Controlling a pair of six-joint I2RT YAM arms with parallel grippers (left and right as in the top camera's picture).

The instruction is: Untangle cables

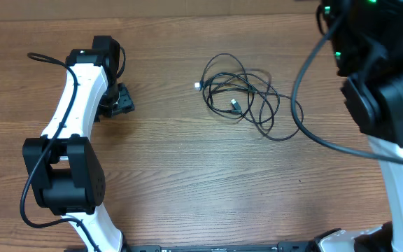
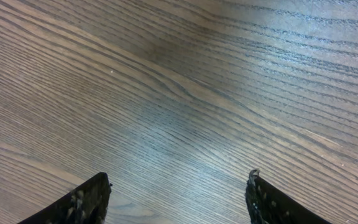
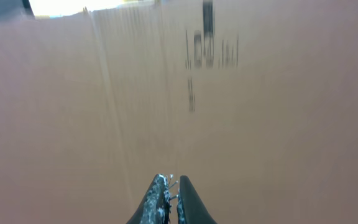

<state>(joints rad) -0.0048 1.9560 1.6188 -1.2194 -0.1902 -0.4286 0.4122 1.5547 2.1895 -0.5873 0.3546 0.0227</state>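
Cables [image 1: 235, 103] lie in one loose heap toward the far edge of the tabletop [image 1: 187, 175], a little right of its middle. Their loops cross one another, and two small plug ends show on the heap's left side. You have not yet pulled a single cord free. Judged from the overhead view, the untangling is at its very start and all of it is left.

Your left end effector [image 2: 179, 186] hangs open over bare wood toward the left edge, well apart from the heap, with nothing between its fingers. Your right end effector [image 3: 169, 186] is closed on nothing, its tips pressed together. It points at a blurred brown surface with dark printed marks, possibly a cardboard box beyond the tabletop, though the view is too smeared to be sure.

Neither arm touches the cords. By this reading, you have yet to reach the heap, pick out one cord, draw it clear, then do the same for the others.
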